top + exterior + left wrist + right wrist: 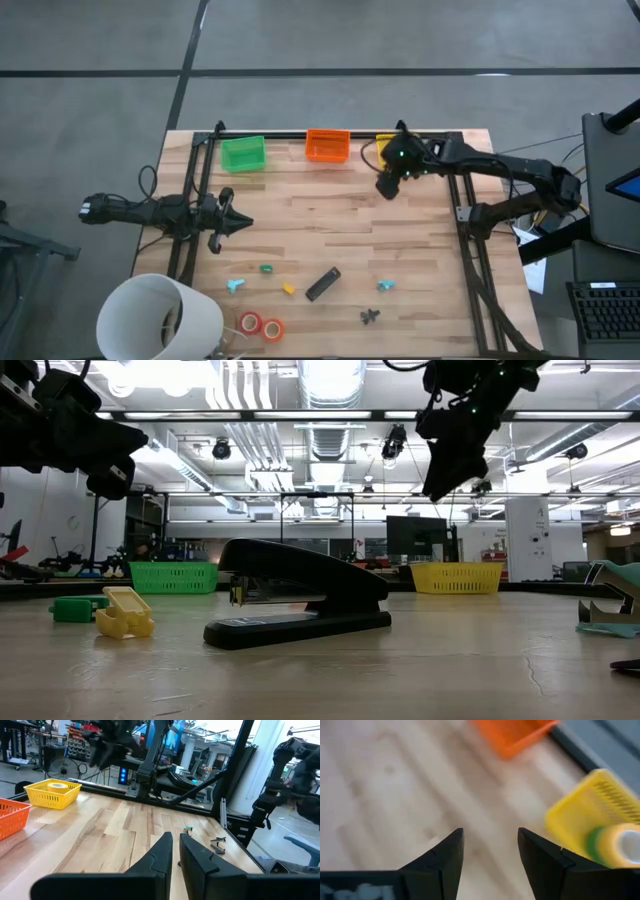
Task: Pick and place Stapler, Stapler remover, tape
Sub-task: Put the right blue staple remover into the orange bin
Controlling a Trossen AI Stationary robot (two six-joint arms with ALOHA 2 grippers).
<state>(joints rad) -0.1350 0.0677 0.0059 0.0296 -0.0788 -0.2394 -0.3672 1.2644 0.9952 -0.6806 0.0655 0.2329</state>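
Note:
The black stapler [322, 284] lies on its base on the wooden table, near the front; it also stands mid-picture in the low view [300, 600]. A small dark claw-shaped stapler remover [370, 317] lies to its right. Two red-orange tape rolls [261, 325] lie flat at the front left. Another tape roll [615, 845] sits in the yellow basket [580, 815]. My right gripper [385, 188] hangs open above the table's far right, just in front of that basket, with nothing between its fingers [487, 860]. My left gripper [240, 222] waits shut and level at the table's left.
A green basket [243, 153] and an orange basket [327, 146] stand along the far edge, left of the yellow one. Small green [266, 268], yellow [288, 289] and two teal pieces [235, 285] [386, 286] lie around the stapler. A white cylinder [160, 318] stands at the front left corner.

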